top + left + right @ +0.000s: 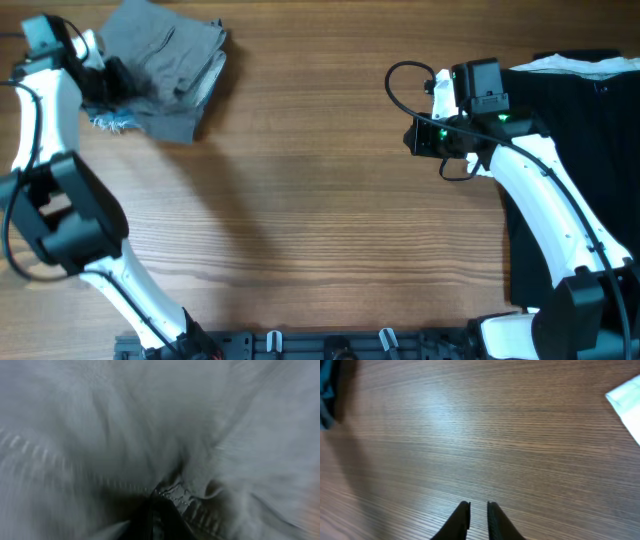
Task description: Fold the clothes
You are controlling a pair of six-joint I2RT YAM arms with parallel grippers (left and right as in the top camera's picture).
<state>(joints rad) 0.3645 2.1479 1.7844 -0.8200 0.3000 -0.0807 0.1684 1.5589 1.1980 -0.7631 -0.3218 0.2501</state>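
The grey shorts [165, 55] lie folded in a pile at the table's far left, on top of the light-blue denim piece, whose frayed hem [110, 123] sticks out. My left gripper [108, 78] is at the pile's left edge. In the left wrist view grey cloth [150, 425] fills the frame, blurred, and puckers with a stitched seam around my closed fingertips [159, 502]. My right gripper [415, 138] hovers over bare wood at the right. Its fingers [478, 506] are drawn together with a thin gap and hold nothing.
A black garment [575, 110] covers the table's right side, with a white garment [590, 64] at its far edge. The white one also shows in the right wrist view [626, 396]. Bare wooden table [320, 220] lies between the arms.
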